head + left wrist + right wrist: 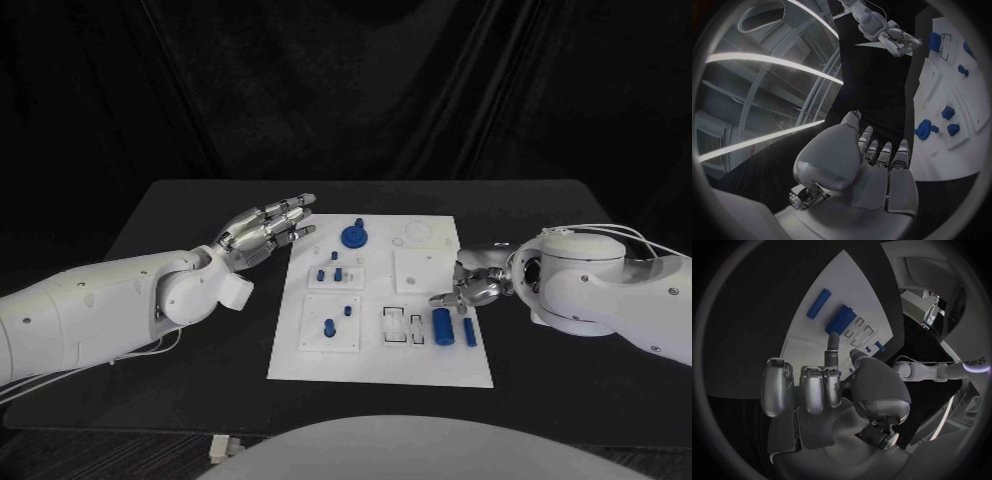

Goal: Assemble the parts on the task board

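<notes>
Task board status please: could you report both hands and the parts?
Left hand open, hovering off-board. Right hand empty beside blue parts. Task board unobstructed.

The board (433, 372) lies mid-table (173, 205) before me. My left hand (264, 232) hangs just off its left edge, my right hand (473, 285) over its right edge. Two loose parts (441, 326) lie side by side on the board near my right hand; a knob (355, 237) stands at the far end.
</notes>
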You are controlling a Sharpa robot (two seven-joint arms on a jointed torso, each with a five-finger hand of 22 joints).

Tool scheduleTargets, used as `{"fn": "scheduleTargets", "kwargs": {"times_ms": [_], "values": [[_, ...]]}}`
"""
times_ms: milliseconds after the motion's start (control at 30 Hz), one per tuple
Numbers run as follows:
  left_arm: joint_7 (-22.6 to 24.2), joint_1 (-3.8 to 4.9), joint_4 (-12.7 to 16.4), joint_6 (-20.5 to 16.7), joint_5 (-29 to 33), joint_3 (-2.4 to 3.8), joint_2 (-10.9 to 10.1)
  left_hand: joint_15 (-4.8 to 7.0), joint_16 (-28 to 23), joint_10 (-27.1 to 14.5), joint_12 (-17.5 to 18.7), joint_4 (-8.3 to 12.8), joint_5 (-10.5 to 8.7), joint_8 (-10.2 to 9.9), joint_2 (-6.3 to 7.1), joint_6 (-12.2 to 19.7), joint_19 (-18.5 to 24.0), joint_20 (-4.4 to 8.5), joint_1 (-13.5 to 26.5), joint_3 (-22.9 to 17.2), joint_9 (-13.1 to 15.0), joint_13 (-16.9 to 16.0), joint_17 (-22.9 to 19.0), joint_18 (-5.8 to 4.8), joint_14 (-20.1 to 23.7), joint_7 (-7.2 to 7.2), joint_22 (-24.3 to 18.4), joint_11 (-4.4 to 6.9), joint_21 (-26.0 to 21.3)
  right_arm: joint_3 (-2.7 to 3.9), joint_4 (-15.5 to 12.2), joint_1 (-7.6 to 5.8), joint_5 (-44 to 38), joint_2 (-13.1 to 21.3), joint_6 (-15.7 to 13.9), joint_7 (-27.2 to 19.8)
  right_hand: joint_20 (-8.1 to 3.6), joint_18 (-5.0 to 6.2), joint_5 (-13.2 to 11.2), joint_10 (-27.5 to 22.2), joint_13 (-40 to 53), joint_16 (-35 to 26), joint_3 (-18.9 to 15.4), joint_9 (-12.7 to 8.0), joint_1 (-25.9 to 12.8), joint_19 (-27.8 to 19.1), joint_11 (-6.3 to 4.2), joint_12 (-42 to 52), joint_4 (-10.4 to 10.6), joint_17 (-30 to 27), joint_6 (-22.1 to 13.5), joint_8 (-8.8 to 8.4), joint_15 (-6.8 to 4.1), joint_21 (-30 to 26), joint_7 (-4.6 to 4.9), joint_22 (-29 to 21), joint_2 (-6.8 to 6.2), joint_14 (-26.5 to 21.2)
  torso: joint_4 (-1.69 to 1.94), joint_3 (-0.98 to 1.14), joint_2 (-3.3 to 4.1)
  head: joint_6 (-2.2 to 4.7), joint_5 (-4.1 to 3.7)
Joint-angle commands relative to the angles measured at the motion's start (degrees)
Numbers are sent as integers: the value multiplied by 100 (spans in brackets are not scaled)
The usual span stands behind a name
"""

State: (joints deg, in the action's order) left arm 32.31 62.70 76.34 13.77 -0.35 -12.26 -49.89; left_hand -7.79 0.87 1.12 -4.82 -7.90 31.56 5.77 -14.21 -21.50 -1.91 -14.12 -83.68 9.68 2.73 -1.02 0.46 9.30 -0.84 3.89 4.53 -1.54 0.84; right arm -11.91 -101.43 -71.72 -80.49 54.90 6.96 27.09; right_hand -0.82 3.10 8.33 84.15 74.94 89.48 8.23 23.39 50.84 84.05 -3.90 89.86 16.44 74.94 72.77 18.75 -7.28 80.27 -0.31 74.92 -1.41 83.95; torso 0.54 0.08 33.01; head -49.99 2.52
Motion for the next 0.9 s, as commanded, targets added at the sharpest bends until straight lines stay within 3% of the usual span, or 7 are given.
{"fn": "scheduleTargets", "kwargs": {"times_ms": [33, 367, 567, 900], "values": [[92, -9, 3, 24, 23, 5, 13, -15, 38, -14, -24, -1, 36, 34, -51, -36, -8, -7, -16, -37, 8, -5, 5, 98, -3, -9, -2, -26, 25, 3, 10, -10, 562, -19, 372, 428, -21, -76, -33, 585, 1506, 25, -5, 51, -60, 228, -35, 14, 11, 1431, -10, 15, -22, 15, -36, 1201, 5, 588, 2, -6, -11, -1, -1], [84, -15, -11, 53, 22, 5, 39, -16, 37, -15, -23, 0, 36, 35, -52, -32, -8, -7, -16, -40, 7, -5, 5, 98, -3, -8, -3, -27, 25, 3, 102, -8, 800, -105, 396, 649, -15, -65, -70, 585, 1506, -8, -37, 116, -116, 209, -34, 14, 2, 1343, -76, -1, -12, -29, -24, 1185, 7, 569, 2, -6, -1, -1, 4], [71, -19, -13, 69, 22, 5, 35, -17, 36, -16, -21, 0, 34, 36, -52, -28, -6, -7, -15, -43, 6, -4, 5, 97, -2, -6, -9, -29, 24, 2, 176, -2, 782, -169, 527, 773, 4, -36, -95, 585, 1506, -80, -103, 231, -50, 161, -12, 14, -46, 1164, -279, -82, 10, -149, 29, 1143, -149, 530, 0, -10, -2, -1, 24], [32, -26, -16, 122, 22, 5, 41, -21, 36, -16, -25, -1, 27, 37, -53, -24, -3, -8, -11, -45, 6, -5, 4, 96, -2, -3, -16, -34, 22, 2, 315, 64, 771, -300, 646, 819, 47, -2, -182, 585, 1506, -126, -114, 310, 58, 99, 52, 14, -50, 1069, -527, -228, 61, -303, 105, 1093, -226, 509, 2, -7, 1, -1, 45]]}}
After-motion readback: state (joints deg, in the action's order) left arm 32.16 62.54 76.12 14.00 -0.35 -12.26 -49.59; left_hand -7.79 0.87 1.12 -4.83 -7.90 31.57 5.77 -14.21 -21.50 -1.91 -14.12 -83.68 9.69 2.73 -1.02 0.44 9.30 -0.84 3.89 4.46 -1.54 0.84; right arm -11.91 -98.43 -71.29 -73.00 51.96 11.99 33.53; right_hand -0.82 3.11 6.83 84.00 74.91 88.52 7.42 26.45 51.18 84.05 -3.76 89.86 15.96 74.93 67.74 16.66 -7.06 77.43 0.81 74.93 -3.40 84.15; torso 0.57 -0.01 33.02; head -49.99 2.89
